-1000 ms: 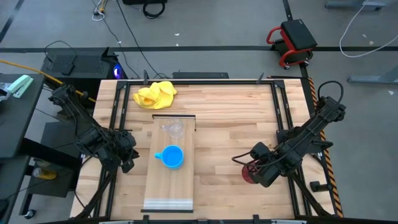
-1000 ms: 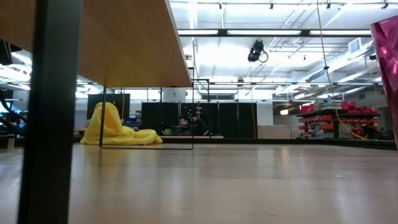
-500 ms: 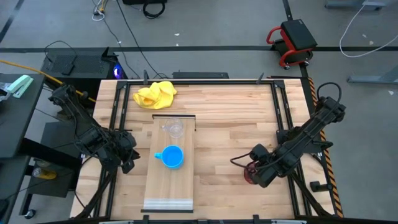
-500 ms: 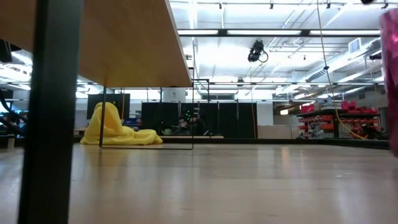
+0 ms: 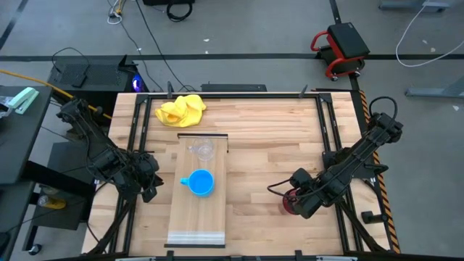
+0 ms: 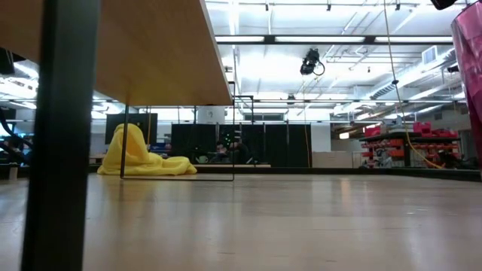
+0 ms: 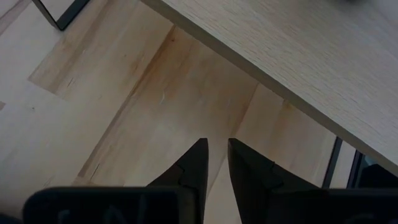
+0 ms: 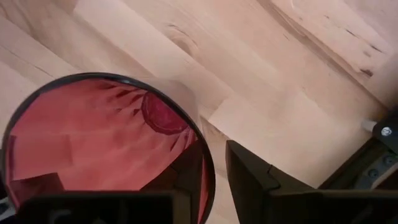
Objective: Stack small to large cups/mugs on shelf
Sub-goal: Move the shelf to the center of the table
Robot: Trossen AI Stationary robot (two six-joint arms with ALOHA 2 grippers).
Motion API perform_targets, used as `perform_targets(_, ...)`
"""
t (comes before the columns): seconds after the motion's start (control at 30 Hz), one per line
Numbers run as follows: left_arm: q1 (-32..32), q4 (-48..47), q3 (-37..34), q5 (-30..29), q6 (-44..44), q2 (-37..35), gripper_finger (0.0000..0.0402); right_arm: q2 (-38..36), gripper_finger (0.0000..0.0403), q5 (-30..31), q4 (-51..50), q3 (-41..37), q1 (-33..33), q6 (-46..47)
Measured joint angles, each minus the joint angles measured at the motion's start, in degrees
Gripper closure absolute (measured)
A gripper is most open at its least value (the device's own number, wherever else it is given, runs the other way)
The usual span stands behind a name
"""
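Note:
The shelf (image 5: 197, 217) is a long light plank raised on dark legs at the table's middle left. A small clear cup (image 5: 203, 149) stands on its far part. A bright blue mug (image 5: 200, 183) stands on its middle. The dark red ribbed cup (image 8: 99, 143) stands upright at the table's near right (image 5: 288, 206) and shows at the low view's right edge (image 6: 471, 75). My right gripper (image 8: 213, 152) points down over its rim, one finger on each side of the wall. My left gripper (image 7: 216, 146) hovers beside the shelf's left edge (image 5: 150, 187), slightly open and with nothing in it. My right gripper comes from above with one finger (image 8: 189, 171) inside the red cup and one (image 8: 249, 177) outside, astride the rim (image 8: 210, 168). A strip of table shows between rim and outer finger. Whether the inner finger touches the wall, I cannot tell.
A crumpled yellow cloth (image 5: 181, 110) lies at the table's far left, behind the shelf. Black rails (image 5: 326, 130) run along the table's left and right sides. Bare wood lies between the shelf and the red cup.
My right gripper has sunk a little over the dark red cup. The cup has shifted slightly at the low view's right edge and was blurred half a second ago.

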Motion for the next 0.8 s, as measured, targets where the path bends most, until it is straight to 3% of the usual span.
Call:
perform_targets(0.27, 0.00, 0.00, 0.00, 0.00, -0.44, 0.00, 0.0325, -0.63, 0.0297, -0.07, -0.68, 1.74, 0.00, 0.47)
perform_targets(0.6, -0.02, 0.67, -0.20, 2.60, -0.72, 0.34, 0.0324, -0.65, 0.0290, 1.13, -10.46, 13.28, 1.45, 2.92)
perform_targets(0.7, 0.00, 2.04, -0.22, 2.35, -0.45, 0.71, 0.0324, -0.65, 0.0293, 10.17, -11.52, 18.00, 2.83, 4.02)
perform_targets(0.8, -0.02, 2.20, -0.22, 1.43, -0.39, 1.21, 0.0328, -0.79, 0.0296, 27.56, -5.35, 21.29, 3.27, 0.02)
